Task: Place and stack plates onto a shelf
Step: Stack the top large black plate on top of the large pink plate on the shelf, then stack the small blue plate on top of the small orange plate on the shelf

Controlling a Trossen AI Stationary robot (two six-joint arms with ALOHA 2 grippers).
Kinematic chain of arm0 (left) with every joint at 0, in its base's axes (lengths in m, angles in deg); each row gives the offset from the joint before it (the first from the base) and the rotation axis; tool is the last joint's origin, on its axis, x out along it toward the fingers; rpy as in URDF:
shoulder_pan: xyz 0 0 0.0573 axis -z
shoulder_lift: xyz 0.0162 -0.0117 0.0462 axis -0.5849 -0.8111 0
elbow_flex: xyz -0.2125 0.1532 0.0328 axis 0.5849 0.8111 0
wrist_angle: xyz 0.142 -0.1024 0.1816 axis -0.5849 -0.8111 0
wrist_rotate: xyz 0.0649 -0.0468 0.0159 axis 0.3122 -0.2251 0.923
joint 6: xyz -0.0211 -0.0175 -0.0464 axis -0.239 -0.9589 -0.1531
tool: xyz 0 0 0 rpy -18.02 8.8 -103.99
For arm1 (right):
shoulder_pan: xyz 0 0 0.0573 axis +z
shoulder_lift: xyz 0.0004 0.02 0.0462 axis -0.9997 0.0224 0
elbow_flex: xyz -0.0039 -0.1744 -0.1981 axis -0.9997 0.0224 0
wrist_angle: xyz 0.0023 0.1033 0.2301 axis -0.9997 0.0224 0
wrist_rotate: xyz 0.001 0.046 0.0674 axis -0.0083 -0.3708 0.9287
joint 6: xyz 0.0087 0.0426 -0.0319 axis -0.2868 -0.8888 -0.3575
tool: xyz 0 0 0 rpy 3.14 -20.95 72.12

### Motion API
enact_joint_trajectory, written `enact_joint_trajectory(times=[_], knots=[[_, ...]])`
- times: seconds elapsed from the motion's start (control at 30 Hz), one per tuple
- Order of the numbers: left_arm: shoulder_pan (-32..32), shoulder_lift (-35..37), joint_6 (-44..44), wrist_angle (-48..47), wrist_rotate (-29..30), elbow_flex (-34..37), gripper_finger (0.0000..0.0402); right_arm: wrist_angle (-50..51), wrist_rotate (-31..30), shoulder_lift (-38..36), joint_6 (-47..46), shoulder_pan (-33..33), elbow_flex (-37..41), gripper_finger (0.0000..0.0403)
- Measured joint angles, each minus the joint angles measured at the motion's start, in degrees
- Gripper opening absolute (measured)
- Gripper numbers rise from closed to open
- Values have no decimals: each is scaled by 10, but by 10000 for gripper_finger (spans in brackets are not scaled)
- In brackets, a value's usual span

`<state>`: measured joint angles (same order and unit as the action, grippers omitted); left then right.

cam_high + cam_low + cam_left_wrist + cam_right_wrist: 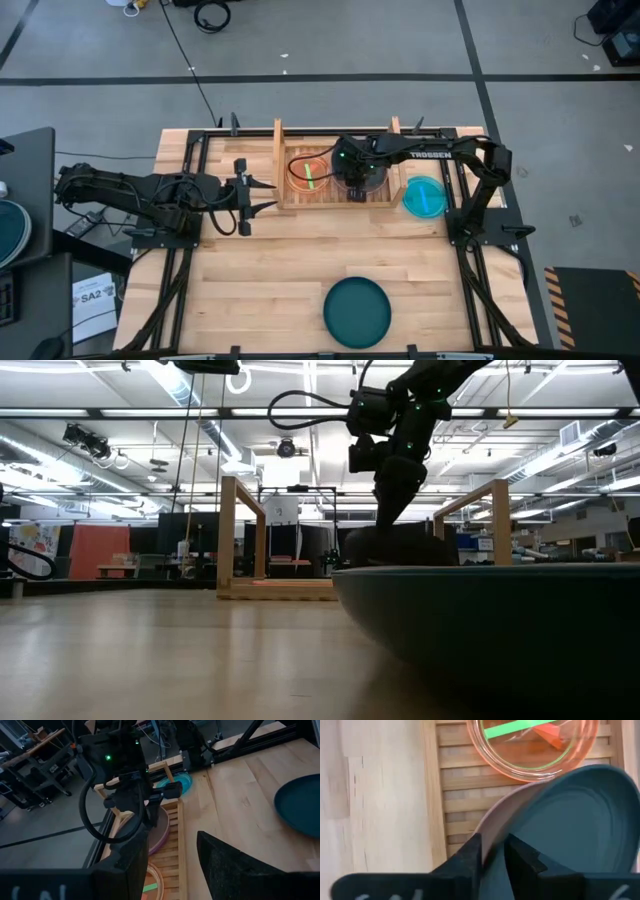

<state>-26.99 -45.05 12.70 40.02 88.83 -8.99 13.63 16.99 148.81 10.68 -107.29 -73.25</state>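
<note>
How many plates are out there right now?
At least 4: orange plate on the shelf, a stack under the right claw there, cyan plate beside it, teal plate near the front edge. The stack may hide more.

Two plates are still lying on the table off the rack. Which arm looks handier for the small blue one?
Probably the right. The cyan plate lies just beside the shelf on the right arm's side, close to the right gripper working over the shelf. The left gripper waits beyond the shelf's far end.
</note>
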Motion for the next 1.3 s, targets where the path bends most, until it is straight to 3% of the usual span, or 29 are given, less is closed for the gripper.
enact_joint_trajectory(times=[0.53, 0.8, 1.07, 1.3], knots=[[0, 0, 0, 0, 0, 0, 174, 22, 0, 0, 0, 2, 0, 211], [0, 0, 0, 0, 0, 0, 174, 30, -2, 0, 0, 2, -2, 219], [0, 0, 0, 0, 0, 0, 174, 162, -5, -4, 0, 2, -76, 218], [0, 0, 0, 0, 0, 0, 174, 223, -4, -81, -33, 4, -88, 217]])
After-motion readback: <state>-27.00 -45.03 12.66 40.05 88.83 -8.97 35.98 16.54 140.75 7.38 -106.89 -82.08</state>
